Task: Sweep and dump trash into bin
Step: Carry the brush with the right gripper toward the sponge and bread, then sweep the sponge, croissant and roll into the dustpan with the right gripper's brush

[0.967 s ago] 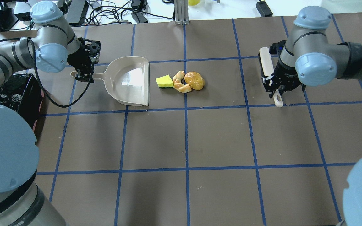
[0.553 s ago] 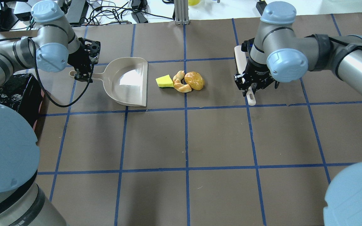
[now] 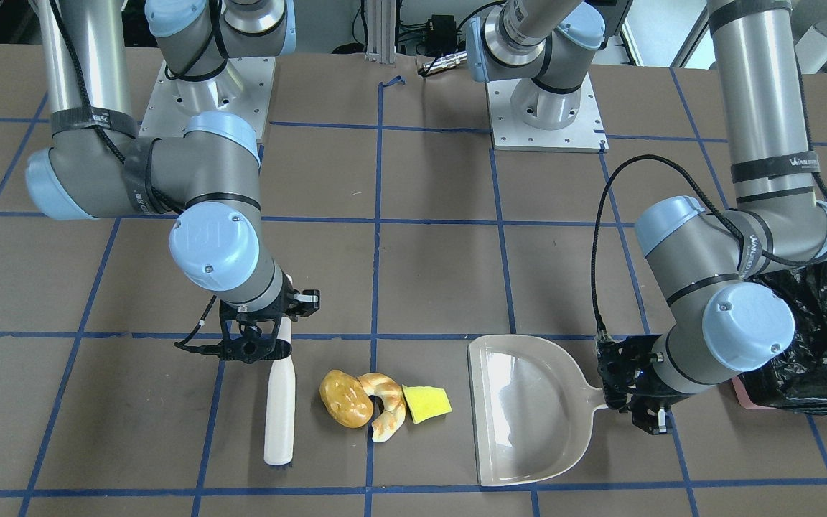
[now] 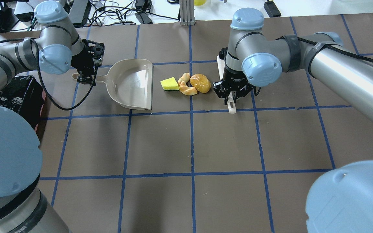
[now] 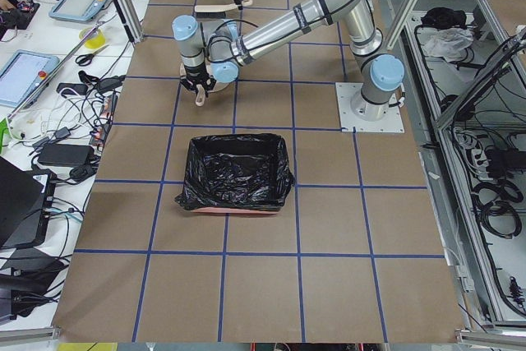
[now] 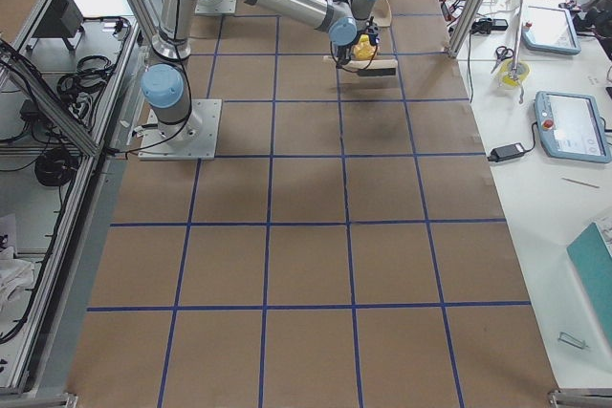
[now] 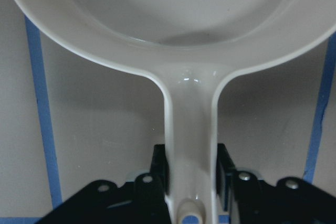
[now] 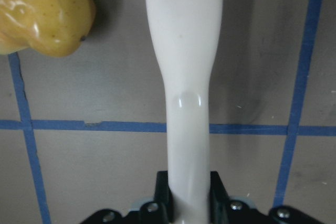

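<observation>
The trash (image 4: 186, 84) is sitting in a little row in the middle of the brown surface (image 4: 193, 142). You've got the yellow sponge wedge (image 4: 169, 84), then the croissant-like piece (image 4: 187, 88) touching it, then the glossy potato-like lump (image 4: 200, 83) pressing up against that.

Left pincer (image 4: 87, 80) is clamping tight on the handle of the beige dustpan (image 4: 131, 83). The pan is resting on the surface with its open mouth facing the sponge, small gap between them.

Right pincer (image 4: 232, 94) is squeezing the handle of a white brush (image 3: 279, 409), which is sitting just beside the potato lump, not quite touching.

The bin (image 5: 279, 172), lined in crinkly black, is sitting well apart from the trash, off on the robot's left side.
</observation>
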You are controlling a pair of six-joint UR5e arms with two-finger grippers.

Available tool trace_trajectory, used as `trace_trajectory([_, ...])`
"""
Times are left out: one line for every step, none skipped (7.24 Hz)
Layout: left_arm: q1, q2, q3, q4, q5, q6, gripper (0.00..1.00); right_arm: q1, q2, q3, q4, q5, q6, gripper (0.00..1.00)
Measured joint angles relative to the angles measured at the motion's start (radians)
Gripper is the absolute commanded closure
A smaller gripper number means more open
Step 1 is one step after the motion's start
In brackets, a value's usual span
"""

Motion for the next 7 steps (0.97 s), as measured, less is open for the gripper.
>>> trace_trajectory([-0.001, -0.001, 0.001, 0.000, 0.001, -0.001, 1.00, 0.020, 0.005, -0.001, 0.001, 0.006, 0.037, 1.00])
trace_trajectory([-0.002, -0.001, 0.003, 0.000, 0.008, -0.003, 1.00, 0.040, 0.009, -0.001, 0.002, 0.011, 0.077, 1.00])
trace_trajectory([-0.007, -0.001, 0.004, 0.000, 0.023, -0.006, 1.00, 0.059, 0.011, -0.001, 0.003, 0.016, 0.116, 1.00])
trace_trajectory([-0.015, -0.001, 0.007, 0.000, 0.036, -0.008, 1.00, 0.079, 0.016, -0.002, 0.001, 0.027, 0.156, 1.00])
trace_trajectory([-0.022, -0.001, 0.008, 0.000, 0.046, -0.011, 1.00, 0.104, 0.028, -0.007, -0.003, 0.042, 0.201, 1.00])
trace_trajectory([-0.026, -0.001, 0.009, 0.000, 0.051, -0.012, 1.00, 0.127, 0.046, -0.026, -0.005, 0.050, 0.244, 1.00])
trace_trajectory([-0.027, -0.001, 0.009, 0.000, 0.054, -0.013, 1.00, 0.153, 0.070, -0.062, -0.005, 0.061, 0.295, 1.00])
